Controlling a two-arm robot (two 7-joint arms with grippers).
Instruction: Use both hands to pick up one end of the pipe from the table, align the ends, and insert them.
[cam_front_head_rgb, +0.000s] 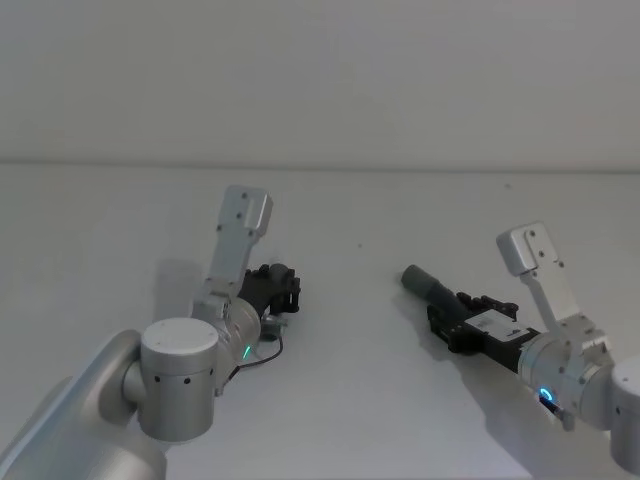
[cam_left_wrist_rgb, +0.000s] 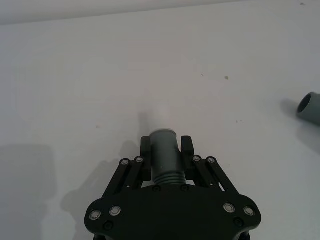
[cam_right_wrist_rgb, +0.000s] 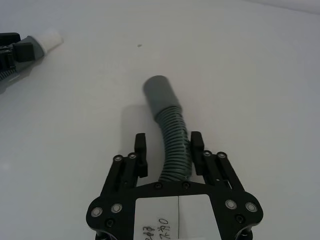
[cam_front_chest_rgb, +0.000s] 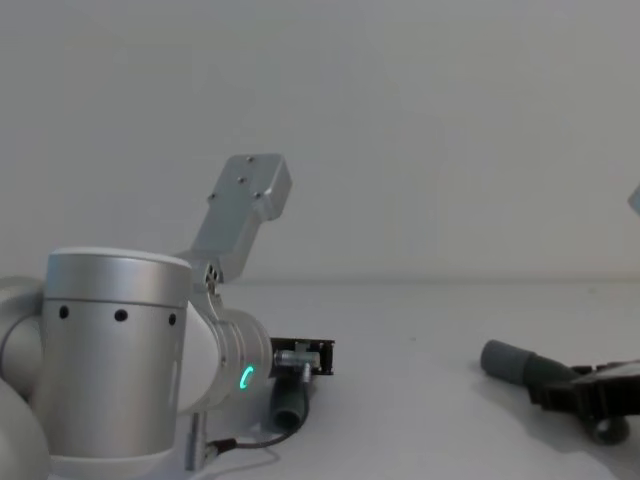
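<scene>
The pipe is in two pieces on the white table (cam_front_head_rgb: 360, 400). My left gripper (cam_left_wrist_rgb: 167, 146) is shut on the smooth grey cuff of one ribbed hose piece (cam_left_wrist_rgb: 164, 155), whose narrow whitish tip (cam_left_wrist_rgb: 161, 117) pokes out past the fingers. In the head view this gripper (cam_front_head_rgb: 288, 290) sits left of centre. My right gripper (cam_right_wrist_rgb: 169, 146) stands open around the other ribbed hose piece (cam_right_wrist_rgb: 174, 142); a gap shows on one side of the hose. Its wider grey cuff (cam_right_wrist_rgb: 159, 92) lies ahead of the fingers, towards the left arm (cam_front_head_rgb: 420, 282). The two ends are well apart.
A thin dark cable (cam_front_head_rgb: 262, 358) loops on the table beside the left wrist. The table's far edge (cam_front_head_rgb: 320, 168) meets a plain wall. Bare white surface (cam_front_head_rgb: 350, 300) separates the two grippers.
</scene>
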